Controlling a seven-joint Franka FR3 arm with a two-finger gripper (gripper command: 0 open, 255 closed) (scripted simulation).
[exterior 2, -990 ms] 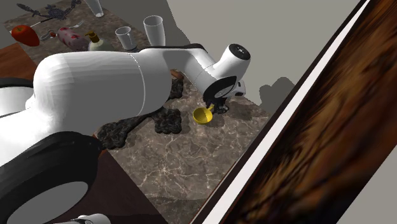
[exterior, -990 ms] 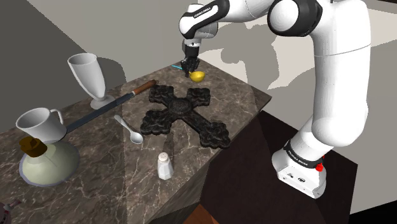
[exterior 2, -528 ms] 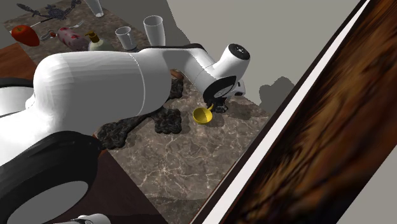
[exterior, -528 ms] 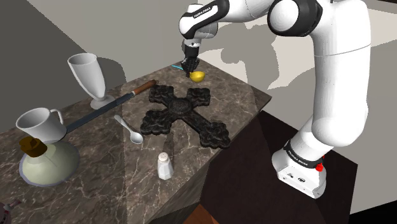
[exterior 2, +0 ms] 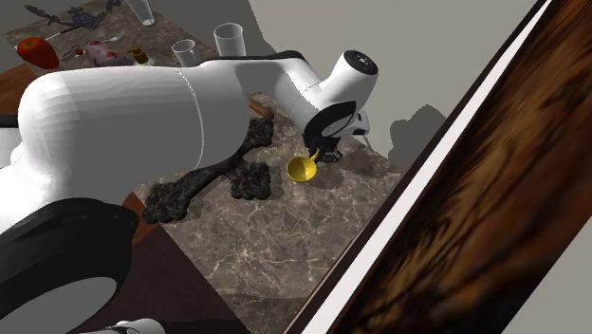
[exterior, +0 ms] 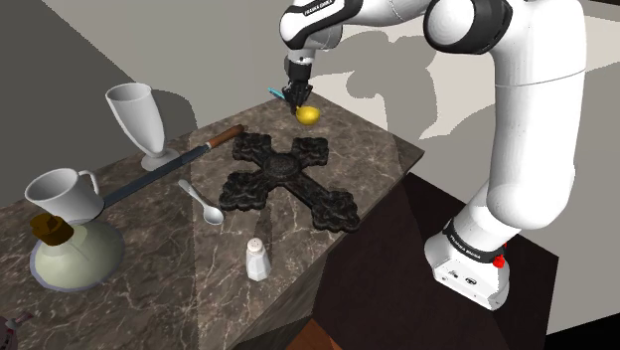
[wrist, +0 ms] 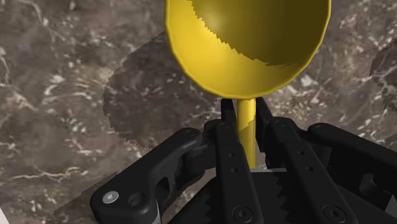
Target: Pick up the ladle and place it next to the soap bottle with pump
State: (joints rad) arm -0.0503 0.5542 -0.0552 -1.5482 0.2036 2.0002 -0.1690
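- The black two-finger gripper [exterior: 295,96] held the thin stem of the yellow round-bowled ladle [exterior: 308,113]. Its jaws were narrow and clamped on the stem (the bowl hung just over the far corner).
- Near it lay a black ornate cross-shaped trivet [exterior: 288,179]. Farther off were a white goblet [exterior: 139,121], a grey spoon [exterior: 202,204] and a white shaker [exterior: 257,259].
- The pale squat bottle with a brown collar [exterior: 70,249] stood well apart, at the opposite end.
- The dark, veined, marble-patterned counter [exterior: 383,159] looked glossy, with plain grey walls behind.

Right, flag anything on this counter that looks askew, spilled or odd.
Nothing stands out. The goblet and shaker stand upright, nothing is spilled, and the yellow ladle hangs clasped in the pincer over the marble counter.
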